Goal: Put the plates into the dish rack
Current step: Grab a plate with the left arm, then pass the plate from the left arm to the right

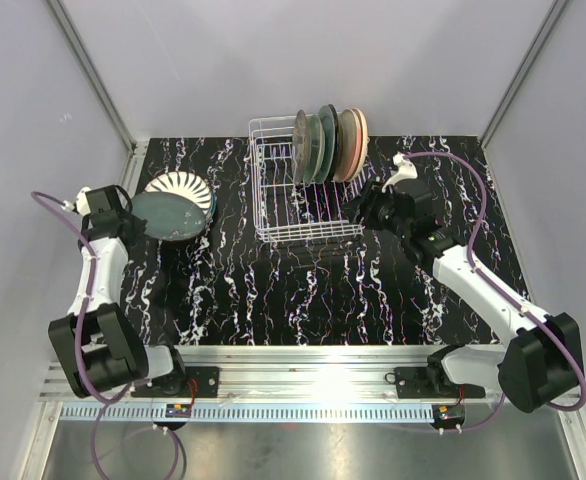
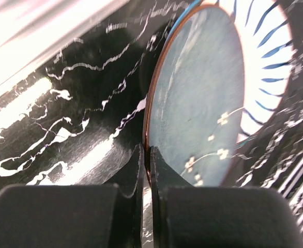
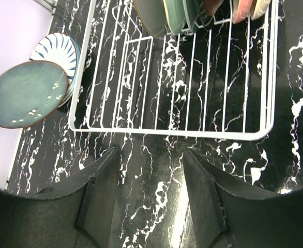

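At the left rear of the black, white-veined table (image 1: 273, 290) we find the left pincer (image 2: 146, 150) closed on the brown-edged rim of a blue-green plate (image 1: 170, 217). Its wrist view shows the two fingers (image 2: 126, 178) pinching that rim from either side, tight against the glaze. Small white blossoms on thin stems dot the plate's face. The plate sits tilted above a striped plate (image 1: 185, 183), white with dark blue rays, which lies flat on other blue-green plates just beneath and behind it. We cannot tell whether the two touch.

Toward the middle rear stands the dish rack (image 1: 308, 236), a white wire basket with upright prongs. Its far end holds the racked plates (image 1: 328, 145), upright on edge between the prongs, with grey, pale green, dark teal, pink and beige ones side by side.

Just off the rack's near right corner hangs the right pincer (image 3: 150, 155). Its jaws are spread apart with nothing between them, and it points mostly sideways, to the left toward the rack.

As for writing, the only candidates we see are two small coloured labels (image 1: 179, 408) on the metal rail (image 1: 303, 385) by the arms' bases. They are too small for us to read.
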You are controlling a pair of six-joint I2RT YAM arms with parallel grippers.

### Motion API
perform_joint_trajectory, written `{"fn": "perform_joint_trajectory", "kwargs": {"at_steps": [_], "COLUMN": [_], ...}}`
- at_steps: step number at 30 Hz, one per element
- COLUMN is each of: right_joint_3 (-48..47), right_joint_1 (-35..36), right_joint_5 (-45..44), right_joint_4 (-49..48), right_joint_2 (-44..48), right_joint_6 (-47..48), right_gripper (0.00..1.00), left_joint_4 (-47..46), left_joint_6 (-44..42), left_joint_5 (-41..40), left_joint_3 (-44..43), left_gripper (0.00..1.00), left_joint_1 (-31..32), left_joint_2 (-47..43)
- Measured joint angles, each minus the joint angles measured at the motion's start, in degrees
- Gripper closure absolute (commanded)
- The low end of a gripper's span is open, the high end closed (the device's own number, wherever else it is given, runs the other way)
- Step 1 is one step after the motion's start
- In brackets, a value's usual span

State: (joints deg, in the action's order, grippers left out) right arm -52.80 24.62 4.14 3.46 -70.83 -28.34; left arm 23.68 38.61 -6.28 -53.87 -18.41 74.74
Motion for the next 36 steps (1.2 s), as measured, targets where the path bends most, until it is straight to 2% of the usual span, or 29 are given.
{"fn": "perform_joint_trajectory", "kwargs": {"at_steps": [12,22,28,36], "right_joint_3": [-0.02,-0.24,-1.31,-2.4], "right_joint_1": [0.0,2.54,6.82,6.99], "right_joint_5": [0.26,7.63,8.04,8.04], "right_joint_4": [2.14,-3.23,-4.98,-5.35], "right_joint_2": [0.02,-1.51,-6.23,-9.22], "right_joint_6": [0.0,-2.91,-4.15,-5.44], "right_gripper": [0.41,0.41,0.42,0.42], "left_joint_4": [-0.42,-1.68,-3.39,-6.25], "left_joint_6": [1.77,3.91,5.53,8.09], "left_joint_5": [-0.37,3.04,4.52,6.82], "left_joint_3": [-0.02,0.28,4.24,9.31], "left_gripper": [1.0,1.0,1.0,1.0], "left_joint_1": [-0.68,-1.25,-2.49,-4.46], "left_joint_2": [-0.11,-0.15,-0.15,-0.15]}}
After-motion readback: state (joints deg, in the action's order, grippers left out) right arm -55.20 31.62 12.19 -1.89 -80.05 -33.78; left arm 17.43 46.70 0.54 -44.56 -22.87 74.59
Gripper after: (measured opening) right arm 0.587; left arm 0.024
